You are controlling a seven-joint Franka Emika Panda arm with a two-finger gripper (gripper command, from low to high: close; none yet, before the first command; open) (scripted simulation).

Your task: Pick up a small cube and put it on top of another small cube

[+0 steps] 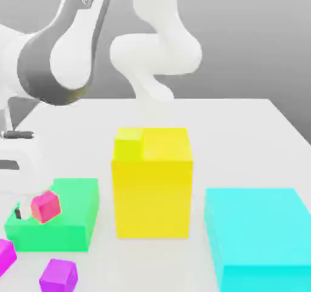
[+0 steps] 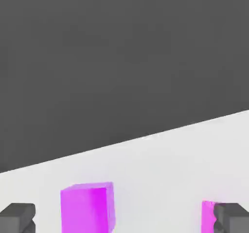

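My gripper [image 2: 124, 218], spread wide and empty, is by the green block [image 1: 76, 202]; the magenta cube [image 1: 5, 256] seems camera-side of that block.

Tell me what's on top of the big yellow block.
A small yellow cube sits on the big yellow block, toward the exterior view's left. The top under that cube is covered, so I can't say what's there.

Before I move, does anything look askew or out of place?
Mildly, yes: the pink-red cube on the green block looks tilted, its edges skewed against the block's. The small yellow cube sits at a corner of the big yellow block, off-center. Nothing looks damaged.
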